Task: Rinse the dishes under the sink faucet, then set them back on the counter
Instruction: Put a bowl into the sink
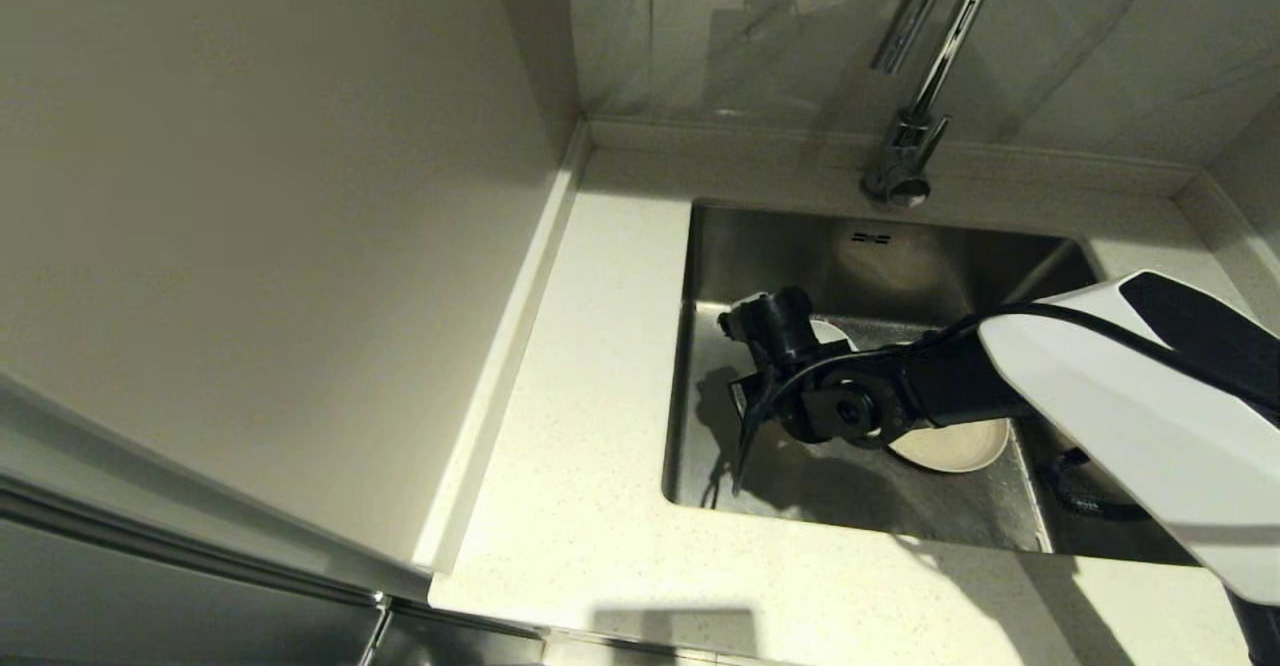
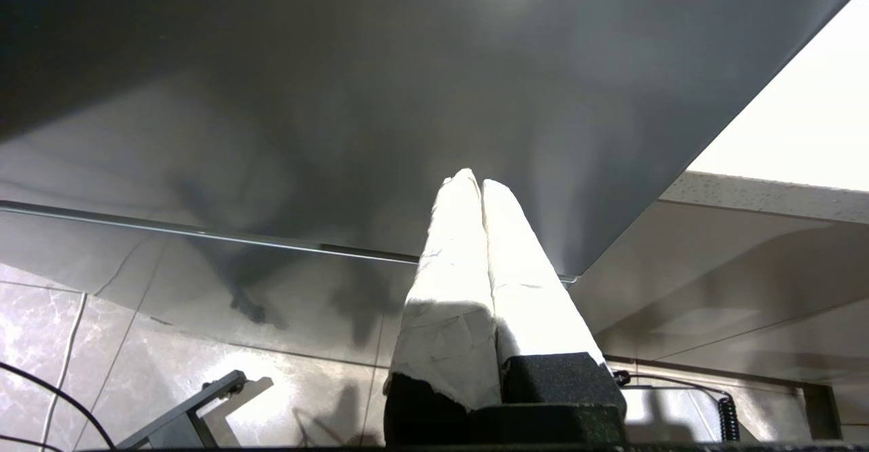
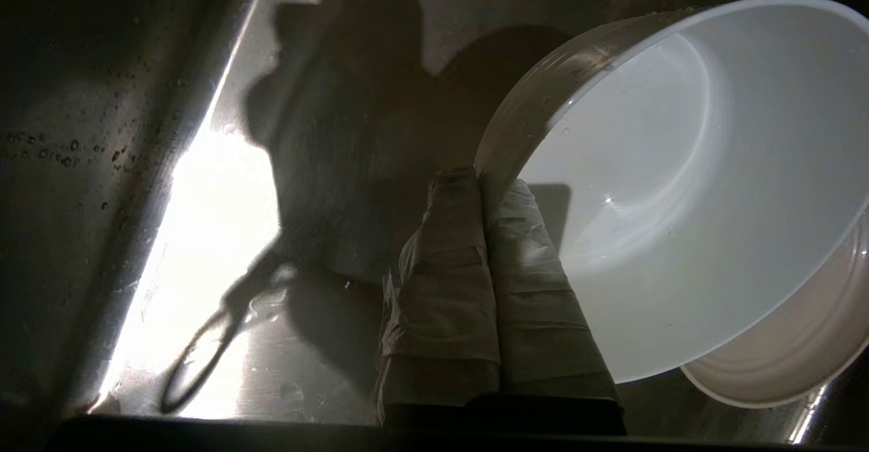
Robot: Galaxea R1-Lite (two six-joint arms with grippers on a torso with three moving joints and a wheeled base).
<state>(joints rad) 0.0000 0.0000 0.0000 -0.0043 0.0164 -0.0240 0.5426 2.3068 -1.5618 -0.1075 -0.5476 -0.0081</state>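
My right arm reaches down into the steel sink [image 1: 880,266]. The right gripper [image 3: 483,184] is shut on the rim of the white bowl [image 3: 679,187], one finger inside the wall and one outside. The bowl hangs tilted just over the wet sink floor. Under its far edge lies the cream plate [image 3: 801,350], which in the head view shows as the plate [image 1: 955,446] below the arm. The arm's wrist hides most of the bowl [image 1: 830,331] there. The chrome faucet [image 1: 925,66] rises behind the sink. My left gripper [image 2: 475,182] is shut and holds nothing, parked low beside the cabinet.
The pale speckled counter [image 1: 580,396] runs left of and in front of the sink, with a raised rim along the walls. A wall panel [image 1: 250,196] stands close on the left. Overflow slots [image 1: 870,238] mark the sink's back wall.
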